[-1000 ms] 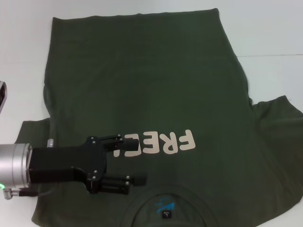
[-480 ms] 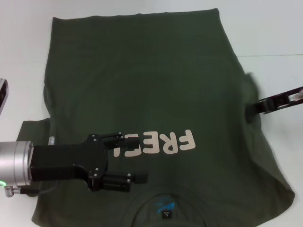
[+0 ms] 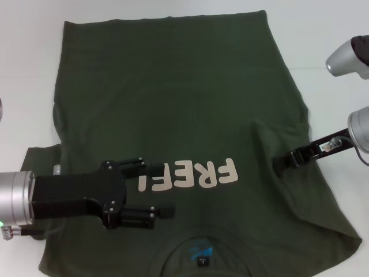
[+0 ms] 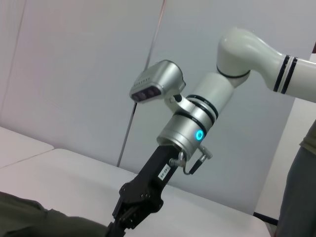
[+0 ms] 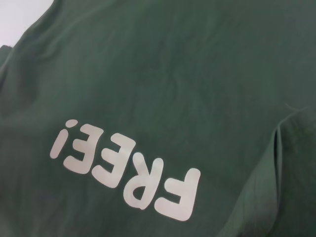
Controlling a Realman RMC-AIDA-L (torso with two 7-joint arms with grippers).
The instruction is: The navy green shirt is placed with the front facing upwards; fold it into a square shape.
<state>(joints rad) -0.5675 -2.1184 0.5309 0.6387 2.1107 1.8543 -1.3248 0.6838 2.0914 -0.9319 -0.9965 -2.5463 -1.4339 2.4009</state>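
Change: right sleeve of the large dark olive-green short-sleeved cotton shirt (image 3: 184, 115), flat on the table a second ago, is now held bunched and partly lifted inward, and the right gripper has carried its edge further inward than half a second ago.
Left gripper (image 3: 157, 190): black, well above the chest at the left end of the lettering; it has barely moved, and most of the pale pinkish "FREE!" block letters (image 3: 189, 176) show. Its two fingers are spread apart and hold nothing.
Left sleeve (image 3: 36, 158): not yet folded, jutting out flat past the shirt's left side.
Shirt position: spread front-up on the white table (image 3: 26, 69), collar and small blue-black neck label (image 3: 200, 257) nearest the robot, hem at the far edge.
Right gripper (image 3: 283, 162): slim black fingers pressed together on a raised ridge of green cloth right of the lettering, pinching the lifted sleeve edge.
Meaning: in my judgement the first side fold is under way but not laid down; the cloth stands bunched and wants flattening before release.
Surroundings: the right arm's silver wrist (image 3: 360, 127) hangs over bare table; the left wrist view shows the same silver-and-white arm (image 4: 197, 128) against a pale wall.
Obstacles: nothing else lies on the shirt; the left gripper hovering over the chest may crowd the incoming fold.
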